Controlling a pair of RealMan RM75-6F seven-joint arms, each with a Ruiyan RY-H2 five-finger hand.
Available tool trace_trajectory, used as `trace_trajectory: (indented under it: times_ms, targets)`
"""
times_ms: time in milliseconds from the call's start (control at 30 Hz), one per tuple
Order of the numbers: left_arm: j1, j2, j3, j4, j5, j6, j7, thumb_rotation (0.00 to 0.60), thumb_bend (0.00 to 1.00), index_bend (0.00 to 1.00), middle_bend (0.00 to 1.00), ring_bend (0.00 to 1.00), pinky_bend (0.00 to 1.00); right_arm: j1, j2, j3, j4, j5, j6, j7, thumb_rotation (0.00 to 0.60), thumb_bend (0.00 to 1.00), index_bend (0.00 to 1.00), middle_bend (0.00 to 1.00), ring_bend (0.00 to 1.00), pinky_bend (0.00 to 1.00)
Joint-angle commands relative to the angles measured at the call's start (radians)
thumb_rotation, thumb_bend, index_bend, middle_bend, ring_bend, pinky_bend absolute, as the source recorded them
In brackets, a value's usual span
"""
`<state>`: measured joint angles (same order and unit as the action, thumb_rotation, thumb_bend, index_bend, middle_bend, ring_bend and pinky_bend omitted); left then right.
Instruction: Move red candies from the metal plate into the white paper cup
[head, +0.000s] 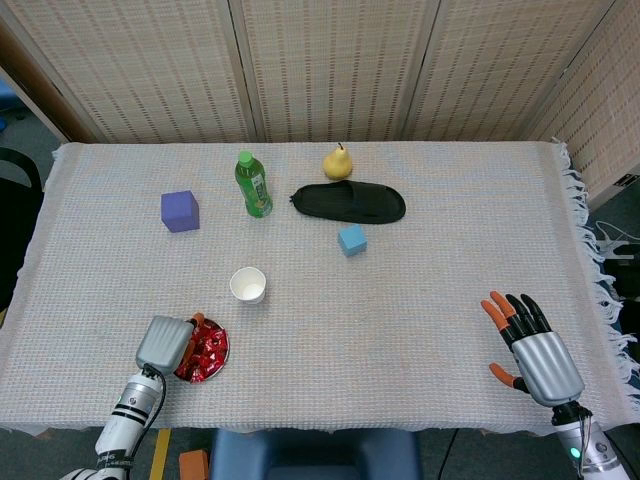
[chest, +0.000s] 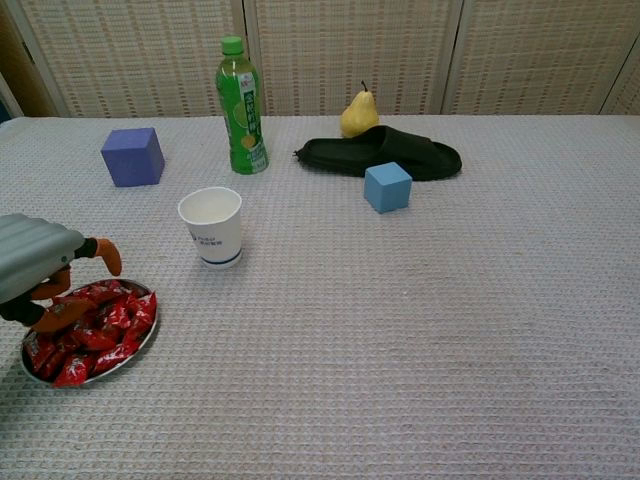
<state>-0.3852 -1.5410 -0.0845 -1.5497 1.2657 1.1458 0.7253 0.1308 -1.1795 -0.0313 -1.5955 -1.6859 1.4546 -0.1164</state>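
The metal plate (head: 225, 347) (chest: 141, 349) lies near the table's front left edge, heaped with red candies (head: 208, 350) (chest: 98, 332). My left hand (head: 167, 342) (chest: 40, 264) hovers over the plate's left half, back upward. Its thumb reaches down to the candies, while the index finger stands apart above the plate's far rim. No candy shows pinched between them. The white paper cup (head: 248, 285) (chest: 211, 226) stands upright just behind and right of the plate. My right hand (head: 530, 350) hovers at the front right with fingers spread, holding nothing.
Behind the cup stand a green bottle (head: 253, 185) (chest: 240, 105) and a purple cube (head: 180, 211) (chest: 132, 157). A black slipper (head: 350, 202), a pear (head: 338, 162) and a blue cube (head: 351, 240) sit at mid-back.
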Motion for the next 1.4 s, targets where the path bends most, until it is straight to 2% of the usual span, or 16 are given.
trace_trajectory:
  times_ms: [33,300,600,1067,1400]
  targets:
    - [-0.005,-0.009,0.006,0.014,0.006,0.007,-0.004,0.600,0.43,0.34,1.00,1.00,1.00,0.001,0.001,0.000,-0.003,0.003,-0.005,-0.003,0.600,0.10,0.00,0.00,0.00,0.00]
    - [-0.024,-0.028,0.010,0.050,-0.008,0.001,-0.004,0.600,0.42,0.37,1.00,1.00,1.00,0.003,0.001,0.002,-0.006,0.013,-0.015,-0.010,0.600,0.10,0.00,0.00,0.00,0.00]
    - [-0.042,-0.031,0.017,0.042,-0.035,-0.003,0.031,0.600,0.42,0.37,1.00,1.00,1.00,0.006,0.001,0.002,-0.008,0.019,-0.023,-0.014,0.600,0.10,0.00,0.00,0.00,0.00]
    - [-0.055,-0.043,0.020,0.071,-0.050,0.002,0.019,0.600,0.42,0.45,1.00,1.00,1.00,0.008,0.003,0.001,-0.010,0.023,-0.031,-0.017,0.600,0.10,0.00,0.00,0.00,0.00]
    - [-0.052,-0.049,0.031,0.101,-0.025,0.027,-0.025,0.600,0.43,0.54,1.00,1.00,1.00,0.011,0.003,0.000,-0.013,0.027,-0.039,-0.022,0.600,0.10,0.00,0.00,0.00,0.00]
